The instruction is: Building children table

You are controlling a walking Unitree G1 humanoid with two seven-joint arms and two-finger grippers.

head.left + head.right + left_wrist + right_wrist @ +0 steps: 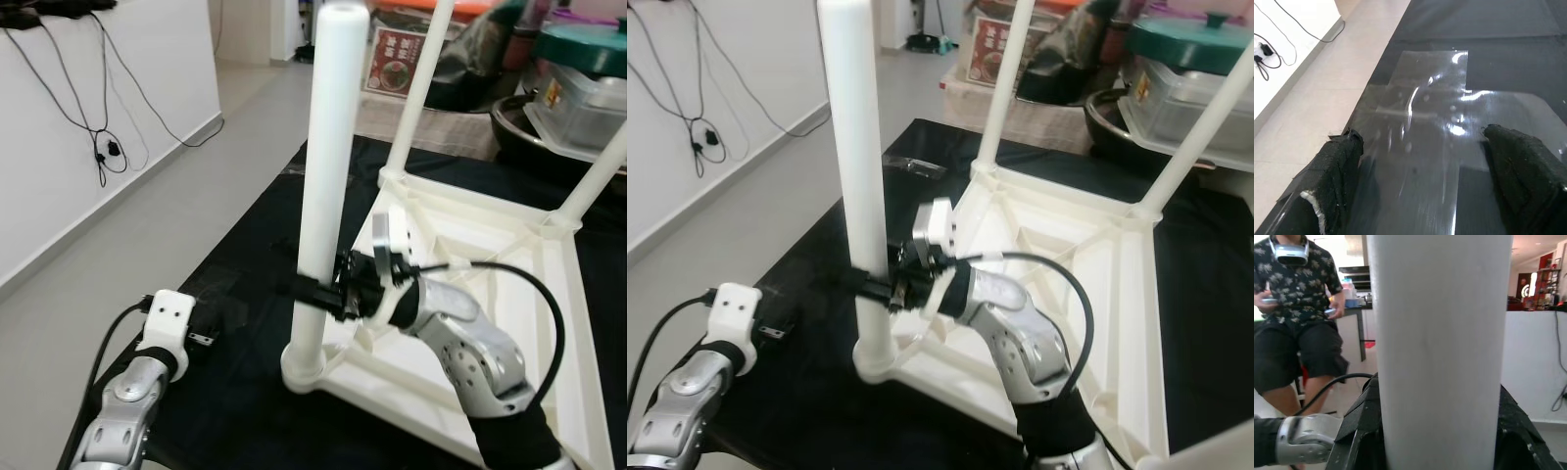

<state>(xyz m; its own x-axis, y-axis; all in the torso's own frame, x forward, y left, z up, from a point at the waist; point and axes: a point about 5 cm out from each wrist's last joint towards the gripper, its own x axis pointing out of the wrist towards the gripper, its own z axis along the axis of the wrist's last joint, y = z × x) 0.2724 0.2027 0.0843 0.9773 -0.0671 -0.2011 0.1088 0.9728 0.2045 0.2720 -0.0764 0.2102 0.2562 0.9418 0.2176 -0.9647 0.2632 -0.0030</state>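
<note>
The white children's table (pixel 558 323) lies upside down on a black mat (pixel 245 235), with its legs pointing up. My right gripper (pixel 318 294) is shut around the near white leg (pixel 328 147) low down, just above its socket (pixel 304 367). In the right wrist view that leg (pixel 1440 347) stands between the black fingers (pixel 1359 431). Two more legs (pixel 421 88) (pixel 598 176) stand at the far corners. My left gripper (pixel 1425 166) hangs open over clear tape stuck flat on the mat, left of the table, holding nothing.
A white wall with hanging black cables (pixel 98 127) runs along the left, with bare tiled floor (pixel 147 225) beside the mat. Boxes, a pot and a bowl (pixel 578 78) crowd the back right. A person (pixel 1298 308) sits nearby holding controllers.
</note>
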